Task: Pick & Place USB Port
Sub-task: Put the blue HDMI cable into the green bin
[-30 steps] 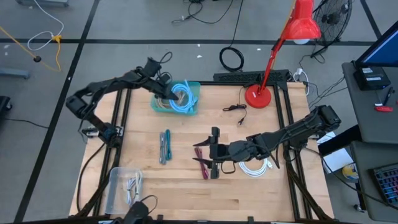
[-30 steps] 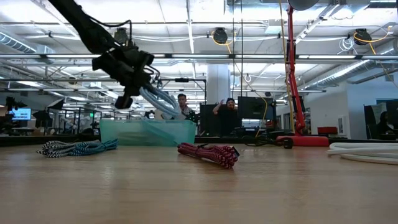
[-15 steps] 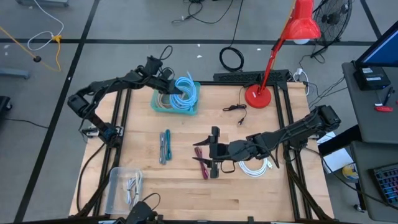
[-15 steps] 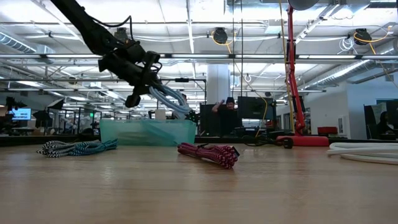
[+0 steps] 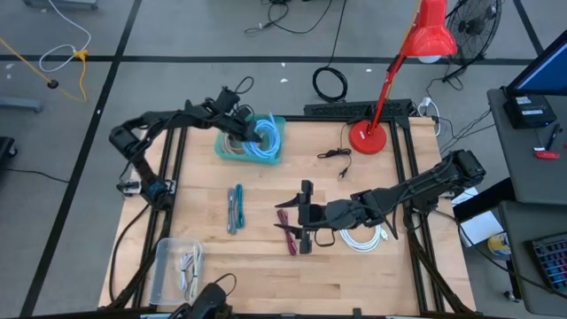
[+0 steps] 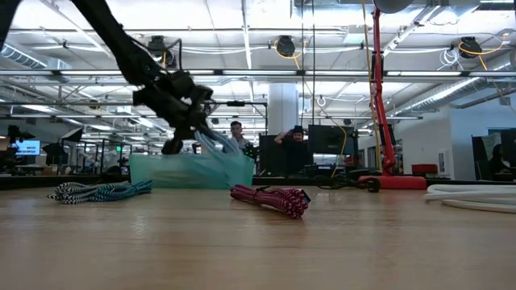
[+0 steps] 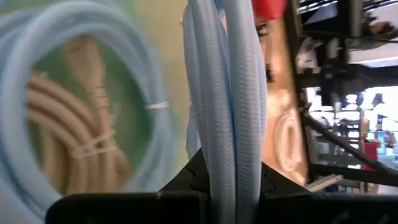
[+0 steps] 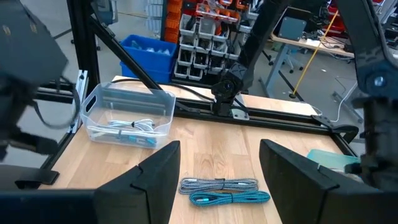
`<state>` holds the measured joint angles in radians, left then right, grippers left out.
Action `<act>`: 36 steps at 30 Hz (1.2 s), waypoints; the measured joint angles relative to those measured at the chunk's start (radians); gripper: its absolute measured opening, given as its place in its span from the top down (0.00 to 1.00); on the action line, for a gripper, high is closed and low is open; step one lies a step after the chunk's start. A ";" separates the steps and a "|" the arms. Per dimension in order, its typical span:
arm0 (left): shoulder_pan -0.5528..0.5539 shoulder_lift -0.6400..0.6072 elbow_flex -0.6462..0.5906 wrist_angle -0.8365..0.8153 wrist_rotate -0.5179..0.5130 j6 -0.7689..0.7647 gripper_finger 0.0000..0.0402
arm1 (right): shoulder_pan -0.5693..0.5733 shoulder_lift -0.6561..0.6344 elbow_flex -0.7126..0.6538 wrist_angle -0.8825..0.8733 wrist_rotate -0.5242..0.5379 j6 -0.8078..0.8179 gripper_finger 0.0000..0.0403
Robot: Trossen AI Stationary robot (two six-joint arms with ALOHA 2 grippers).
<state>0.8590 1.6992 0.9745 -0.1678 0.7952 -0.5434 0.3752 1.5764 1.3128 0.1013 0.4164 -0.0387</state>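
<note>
A coiled light-blue cable (image 5: 267, 138) hangs at the teal bin (image 5: 221, 152) at the table's far left, with my left gripper (image 5: 249, 133) shut on it. In the left wrist view the coil's loop (image 7: 37, 62) lies over a beige cable bundle (image 7: 81, 140) in the bin. In the low view the cable (image 6: 216, 147) dips behind the bin's wall (image 6: 161, 171). Mid-table, my right gripper (image 5: 304, 217) hovers open above a red braided cable (image 5: 288, 232) that lies flat on the wood. My left gripper pinches a bunch of several parallel strands of the light-blue coil (image 7: 227, 106) between its two fingers (image 7: 186, 180). The fingers slant down from the table's left side and lie across the strands. The coil hangs ahead of and below them, its lower part inside the bin.
A teal and a grey striped cable (image 5: 235, 209) lie left of centre. A white cable coil (image 5: 363, 237) lies under the right arm. A clear box (image 5: 177, 266) with cables stands at the near left, a red lamp base (image 5: 366, 138) at the far right, and a thin black cable (image 5: 335, 155) beside it.
My left gripper has gone down and slightly toward the table's right edge, still shut on the light-blue cable. The coil, which hung above the bin's rim, has sunk with it and now reaches into the bin.
</note>
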 joint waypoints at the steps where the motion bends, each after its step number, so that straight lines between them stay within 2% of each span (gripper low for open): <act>1: -0.002 0.021 0.000 0.003 -0.002 -0.001 0.93 | 0.000 0.000 0.000 0.000 0.000 0.000 0.48; 5: 0.002 0.071 0.000 0.036 0.012 -0.002 0.93 | 0.000 0.000 0.000 0.000 -0.001 0.000 0.48; 13: 0.016 0.060 0.000 0.029 -0.001 -0.008 0.93 | 0.000 0.000 0.000 -0.001 -0.002 -0.005 0.48; 19: 0.005 0.059 0.000 0.029 -0.025 0.011 0.74 | 0.000 0.000 0.000 -0.002 -0.002 -0.006 0.48; 23: 0.003 0.059 0.000 0.020 -0.063 0.012 0.65 | 0.000 0.000 0.000 -0.002 -0.002 -0.006 0.48; 29: 0.012 0.052 0.000 0.006 -0.068 0.007 0.58 | 0.000 0.000 0.000 -0.008 -0.002 -0.006 0.48; 36: 0.040 -0.057 -0.001 -0.073 -0.141 0.013 0.56 | 0.000 0.000 0.000 -0.009 -0.002 -0.006 0.48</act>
<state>0.8987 1.6426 0.9737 -0.2405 0.6538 -0.5301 0.3752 1.5764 1.3128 0.0925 0.4142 -0.0452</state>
